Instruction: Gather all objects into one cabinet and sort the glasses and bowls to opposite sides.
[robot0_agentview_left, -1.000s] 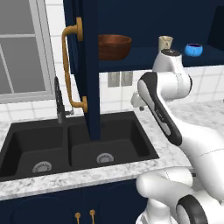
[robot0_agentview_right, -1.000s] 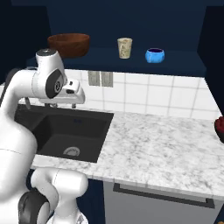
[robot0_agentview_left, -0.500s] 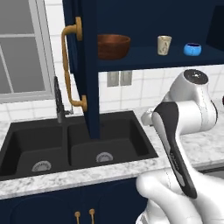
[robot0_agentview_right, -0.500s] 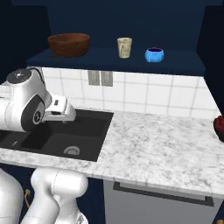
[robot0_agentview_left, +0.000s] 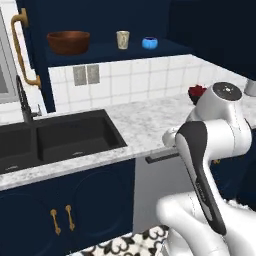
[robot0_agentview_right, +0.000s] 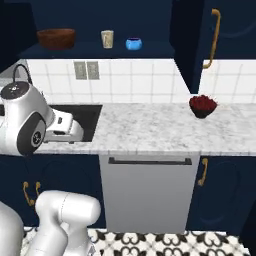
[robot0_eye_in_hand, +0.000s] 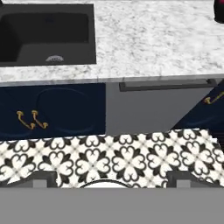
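Backing away from the sink, the base now gives me a wider look along the worktop (robot0_agentview_right: 150, 125) than half a second ago, with the patterned floor (robot0_eye_in_hand: 113, 155) and the grey dishwasher front (robot0_agentview_right: 149, 192) in frame; the arm has folded in low over the base. On the shelf of the navy wall cabinet (robot0_agentview_left: 115, 50), the wooden bowl (robot0_agentview_left: 68, 41) sits toward the left end, one beige cup (robot0_agentview_left: 122, 39) stands near the middle, and the small blue bowl (robot0_agentview_left: 149, 43) sits just right of the cup, all three apart from one another. I see the same row from the other side: wooden bowl (robot0_agentview_right: 56, 38), cup (robot0_agentview_right: 107, 38), blue bowl (robot0_agentview_right: 133, 44). The cabinet door (robot0_agentview_left: 30, 45) stands open at the shelf's left end, its brass handle (robot0_agentview_left: 20, 47) facing me. A dark bowl of red fruit (robot0_agentview_right: 203, 106) rests near the back edge of the worktop, toward its right end. The black sink (robot0_agentview_left: 60, 137) lies at the worktop's left. I cannot tell how the gripper stands: its fingertips are not clear in the hand view, which looks down over the floor and the worktop's front edge
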